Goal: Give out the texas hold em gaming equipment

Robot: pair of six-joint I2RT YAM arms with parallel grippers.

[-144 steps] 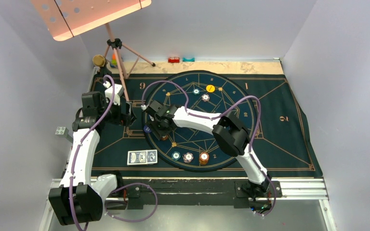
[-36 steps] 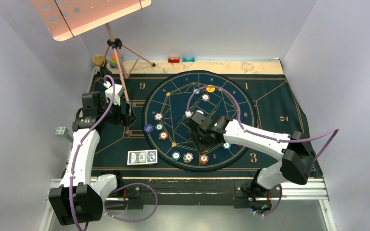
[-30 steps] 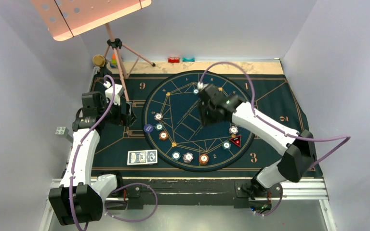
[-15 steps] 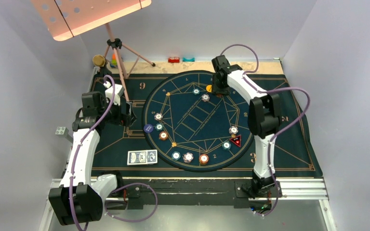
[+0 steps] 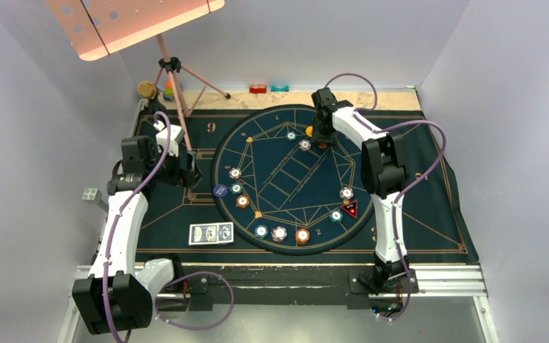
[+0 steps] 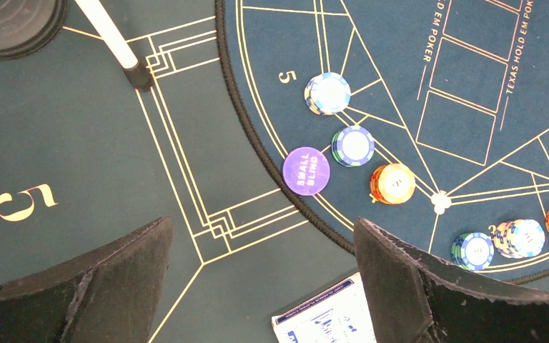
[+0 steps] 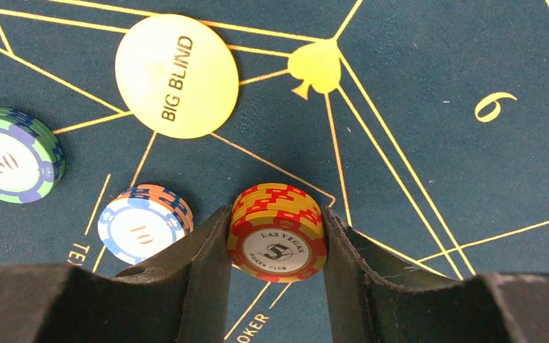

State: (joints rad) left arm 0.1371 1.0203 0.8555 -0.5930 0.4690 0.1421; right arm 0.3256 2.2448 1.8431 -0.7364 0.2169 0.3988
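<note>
Seeing right gripper [image 7: 277, 246] closed on an orange chip stack [image 7: 277, 236], one finger tight against each side, at the far side of the round poker layout [image 5: 293, 193], close to a gold spade mark [image 7: 317, 66]. Can't tell whether that stack sits on the felt or just off it. Found yellow disc [image 7: 176, 76] marked BIG BLIND flat on the felt just beyond, apart from the fingers. Also a white-and-blue chip stack [image 7: 143, 223] just beside one finger and a green-and-blue chip stack [image 7: 11, 157] further out the same way. Reading left gripper [image 6: 264, 293] as wide open, holding nothing, hovering over the dark mat [image 6: 78, 143] at the left edge of the round layout. Below it, purple SMALL BLIND disc [image 6: 306, 170] on the layout's rim, with white chips [image 6: 327, 93], teal chips [image 6: 352, 146] and orange chips [image 6: 392, 184] in a row just inside. Noting blue-backed cards [image 5: 211, 233] face down, side by side on the mat, outside the circle at its near left. Spotted red triangular marker [image 5: 349, 209] on the right of the circle, just beside two more chip stacks [image 5: 346, 193].
</note>
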